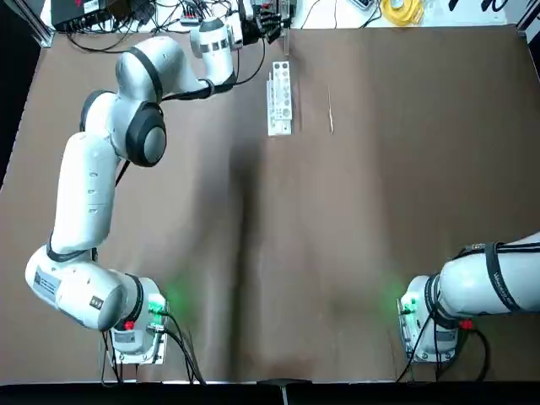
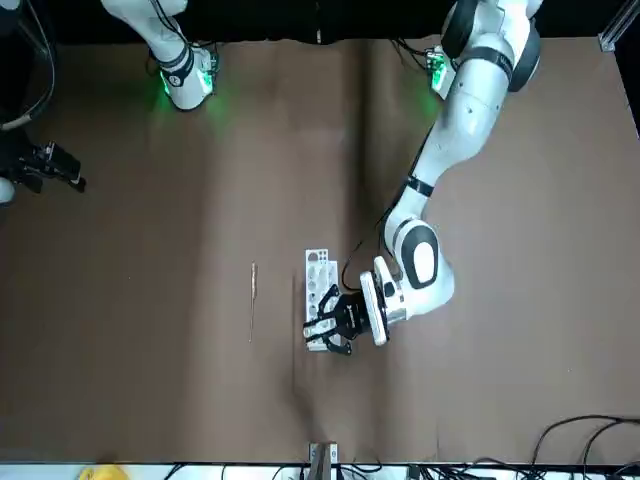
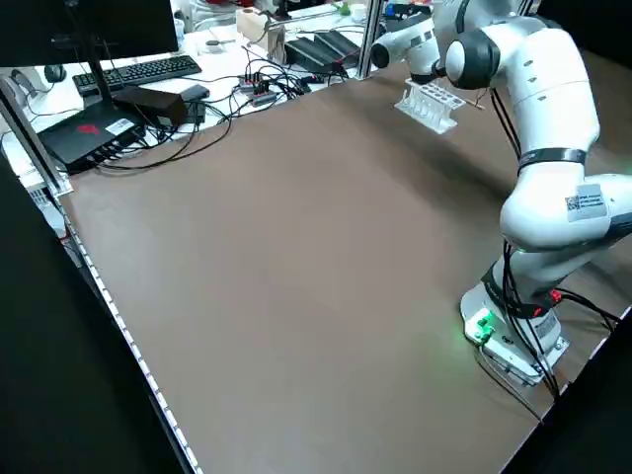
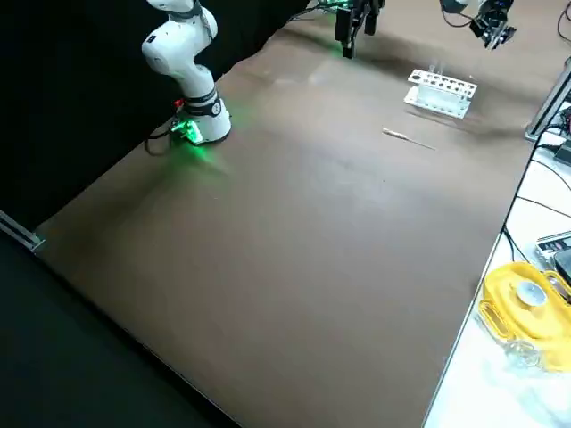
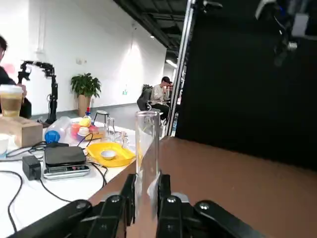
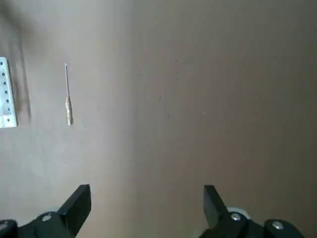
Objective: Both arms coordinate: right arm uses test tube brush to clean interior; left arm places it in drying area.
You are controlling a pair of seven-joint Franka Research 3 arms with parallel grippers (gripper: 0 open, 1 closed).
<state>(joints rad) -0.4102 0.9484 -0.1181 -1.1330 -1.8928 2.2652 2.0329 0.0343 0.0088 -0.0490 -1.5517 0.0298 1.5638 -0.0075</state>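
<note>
The left gripper [image 5: 147,191] is closed on one clear test tube [image 5: 147,148], near the far edge of the table [image 1: 337,253] and close by the rack; the tube appears upright, with its rim above the fingers, probably so that the brush can enter from the top. The right gripper [image 6: 147,187] is open and empty, with its fingers wide apart above the robot's right part of the table; I judge that it is kept so to come down over the brush, and that picking this up is the next step. The test tube brush [image 1: 330,114] lies flat on the table, just beside the rack on its right side; its thin handle will need a low and exact grasp, otherwise it may roll. The white rack [image 1: 279,101] stands with its holes upward, ready to receive the tube after cleaning. By count: two grippers; one held tube; one brush; one rack.
</note>
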